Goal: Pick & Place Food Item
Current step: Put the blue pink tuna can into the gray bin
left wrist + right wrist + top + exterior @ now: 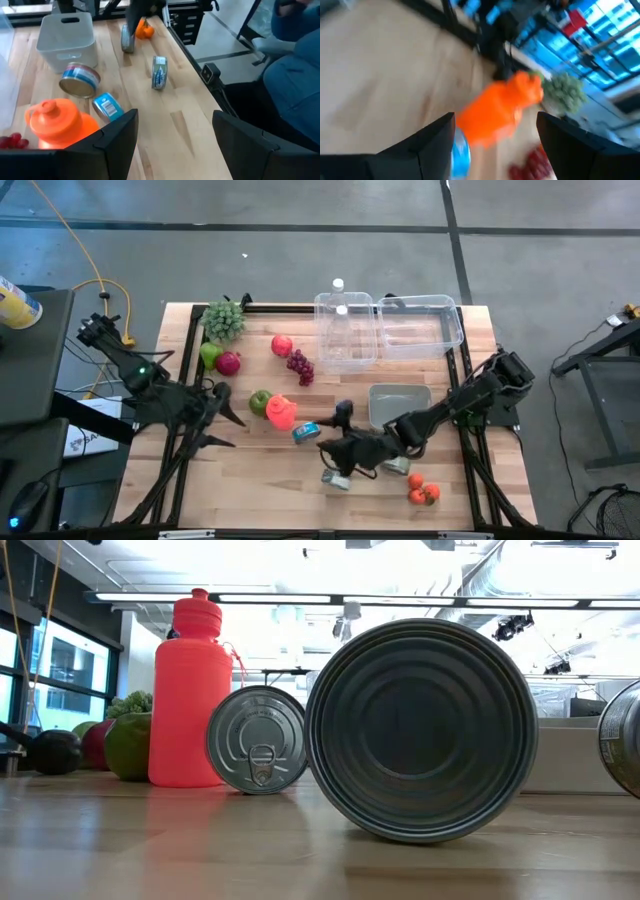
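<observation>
Wooden planks make up the table (250, 470), which stands on a grey concrete floor. Near its left edge the left gripper (222, 420) hangs with its fingers spread and nothing between them, pointing at a green apple (260, 401) and an orange-red bottle (281, 412) that stand side by side. Toward the far left corner sit a green succulent plant (224, 320), a green pear (209, 355) and a dark red apple (229, 363); a red fruit (282, 345) and a bunch of red grapes (300, 366) lie a little further right. Just right of the bottle a small blue-labelled can (305, 432) lies on its side. The right gripper (337, 432) hovers just beside this can, fingers apart and empty, aimed at the bottle. Another can (335, 479) lies on its side near the front edge, below that gripper. At the far edge stand two clear plastic tubs (346, 330) (422, 325), whose contents cannot be made out, with a white bottle cap (338, 284) behind them. A grey bin (399, 406) sits right of centre; it is empty. Small orange fruits (422, 491) lie near the front right corner.
</observation>
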